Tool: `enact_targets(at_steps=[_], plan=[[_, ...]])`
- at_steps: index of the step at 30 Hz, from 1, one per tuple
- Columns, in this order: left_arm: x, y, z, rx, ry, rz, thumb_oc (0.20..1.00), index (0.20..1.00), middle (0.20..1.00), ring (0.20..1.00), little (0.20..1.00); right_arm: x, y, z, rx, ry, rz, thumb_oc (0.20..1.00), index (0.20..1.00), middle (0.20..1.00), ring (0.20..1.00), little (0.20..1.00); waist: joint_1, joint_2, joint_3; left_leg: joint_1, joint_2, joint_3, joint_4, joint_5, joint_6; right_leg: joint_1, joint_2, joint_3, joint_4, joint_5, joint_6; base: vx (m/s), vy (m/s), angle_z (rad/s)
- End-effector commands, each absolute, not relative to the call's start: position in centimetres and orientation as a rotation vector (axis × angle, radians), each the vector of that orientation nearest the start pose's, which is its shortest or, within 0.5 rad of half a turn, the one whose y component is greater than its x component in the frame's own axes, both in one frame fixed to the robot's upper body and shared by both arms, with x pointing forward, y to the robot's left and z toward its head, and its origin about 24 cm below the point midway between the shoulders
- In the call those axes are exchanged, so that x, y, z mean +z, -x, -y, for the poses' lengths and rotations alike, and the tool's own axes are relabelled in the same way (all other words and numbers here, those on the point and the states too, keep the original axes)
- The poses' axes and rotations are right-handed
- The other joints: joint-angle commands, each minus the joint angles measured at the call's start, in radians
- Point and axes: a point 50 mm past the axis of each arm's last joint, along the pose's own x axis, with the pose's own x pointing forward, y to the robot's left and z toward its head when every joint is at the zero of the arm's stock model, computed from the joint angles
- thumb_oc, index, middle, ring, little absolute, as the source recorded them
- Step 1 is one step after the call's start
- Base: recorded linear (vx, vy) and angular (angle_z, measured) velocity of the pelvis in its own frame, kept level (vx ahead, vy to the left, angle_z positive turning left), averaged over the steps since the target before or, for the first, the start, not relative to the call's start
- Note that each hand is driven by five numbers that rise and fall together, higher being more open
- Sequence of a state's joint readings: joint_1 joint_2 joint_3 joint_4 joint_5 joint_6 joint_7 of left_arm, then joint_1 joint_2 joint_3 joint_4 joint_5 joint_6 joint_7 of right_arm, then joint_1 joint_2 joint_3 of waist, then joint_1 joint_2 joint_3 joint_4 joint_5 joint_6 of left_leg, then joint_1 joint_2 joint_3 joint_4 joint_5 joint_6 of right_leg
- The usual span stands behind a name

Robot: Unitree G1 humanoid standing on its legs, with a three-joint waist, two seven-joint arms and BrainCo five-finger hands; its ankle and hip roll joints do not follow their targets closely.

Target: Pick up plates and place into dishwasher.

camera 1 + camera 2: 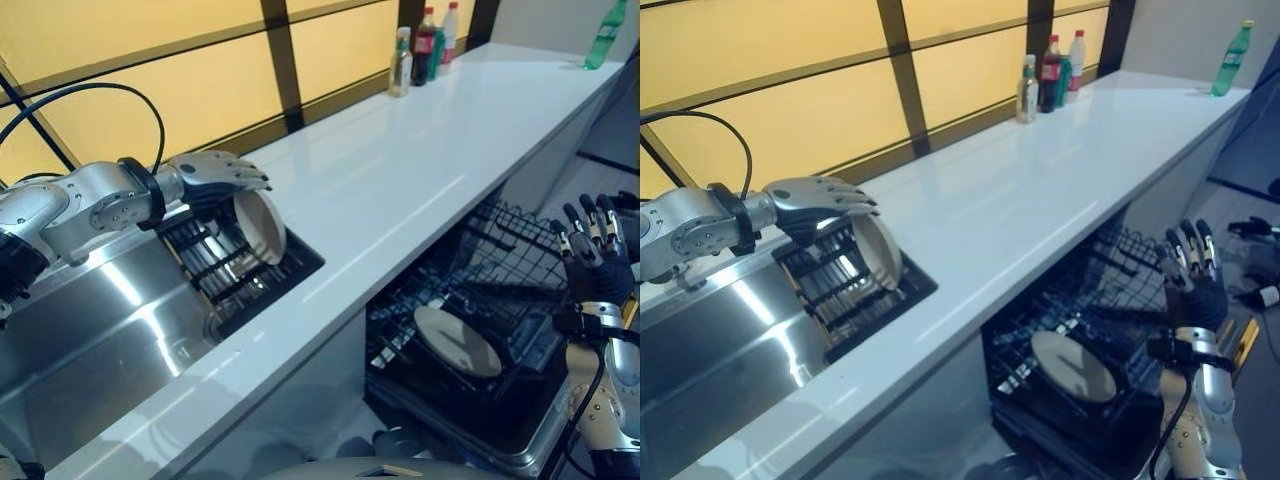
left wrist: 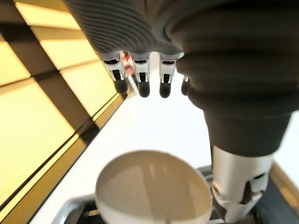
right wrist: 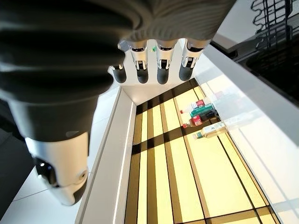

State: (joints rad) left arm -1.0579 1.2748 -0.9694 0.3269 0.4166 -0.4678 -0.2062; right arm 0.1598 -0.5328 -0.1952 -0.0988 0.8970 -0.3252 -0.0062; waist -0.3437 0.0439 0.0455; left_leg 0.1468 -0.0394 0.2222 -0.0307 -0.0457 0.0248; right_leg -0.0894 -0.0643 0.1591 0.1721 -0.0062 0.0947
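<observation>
At the far left, a steel sink (image 1: 90,330) is set into a long white counter (image 1: 400,190), with a black dish rack (image 1: 215,265) standing in it. One pale plate (image 1: 260,228) stands on edge in that rack. Just above it hovers the left hand (image 1: 215,178), fingers straight and spread, holding nothing; whether it touches the plate's rim is unclear. Further right, below the counter, an open dishwasher's wire rack (image 1: 500,270) holds a second plate (image 1: 458,340) lying tilted. At the far right the right hand (image 1: 592,255) is raised, fingers straight and empty. Several bottles (image 1: 420,50) stand at the counter's far end.
</observation>
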Motion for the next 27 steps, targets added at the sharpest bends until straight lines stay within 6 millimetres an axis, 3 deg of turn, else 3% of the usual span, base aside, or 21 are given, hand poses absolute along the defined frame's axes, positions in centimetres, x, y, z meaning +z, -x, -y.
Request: enact_targets(at_steps=[1,6,13,27], plan=[[24.2,-33.5,-24.9,-0.524,-1.951,0.252,1.000,1.000,1.000,1.000,1.000,13.5,-21.5,30.0,-0.173,-0.276,0.485,1.000,1.000,1.000,1.000,1.000,0.001,-0.003,-0.017,-0.044,0.013,-0.017,0.101,-0.086,0.039,-0.045,-0.007,0.050,0.045,0.164,0.086,0.05,-0.005,-0.03],[22.9,-33.6,-26.2,-0.477,-2.039,0.288,1.000,1.000,1.000,1.000,1.000,13.5,-21.5,30.3,-0.178,-0.276,0.477,1.000,1.000,1.000,1.000,1.000,-0.004,-0.007,-0.018,-0.044,0.015,-0.010,0.105,-0.089,0.041,-0.047,-0.007,0.047,0.044,0.160,0.085,0.04,-0.016,-0.02],[22.7,-33.2,-26.9,-0.384,-2.087,0.390,1.000,1.000,1.000,1.000,1.000,13.4,-21.1,30.5,-0.185,-0.279,0.468,1.000,1.000,1.000,1.000,1.000,-0.013,-0.012,-0.018,-0.044,0.017,0.002,0.111,-0.091,0.043,-0.054,-0.004,0.050,0.052,0.151,0.088,0.02,-0.015,-0.07],[20.1,-32.9,-28.2,-0.265,-1.945,0.448,1.000,1.000,1.000,1.000,1.000,13.0,-20.6,30.6,-0.195,-0.285,0.439,1.000,1.000,1.000,1.000,1.000,-0.027,-0.020,-0.021,-0.040,0.024,0.016,0.110,-0.086,0.044,-0.057,0.003,0.051,0.060,0.137,0.088,0.03,-0.024,-0.01]])
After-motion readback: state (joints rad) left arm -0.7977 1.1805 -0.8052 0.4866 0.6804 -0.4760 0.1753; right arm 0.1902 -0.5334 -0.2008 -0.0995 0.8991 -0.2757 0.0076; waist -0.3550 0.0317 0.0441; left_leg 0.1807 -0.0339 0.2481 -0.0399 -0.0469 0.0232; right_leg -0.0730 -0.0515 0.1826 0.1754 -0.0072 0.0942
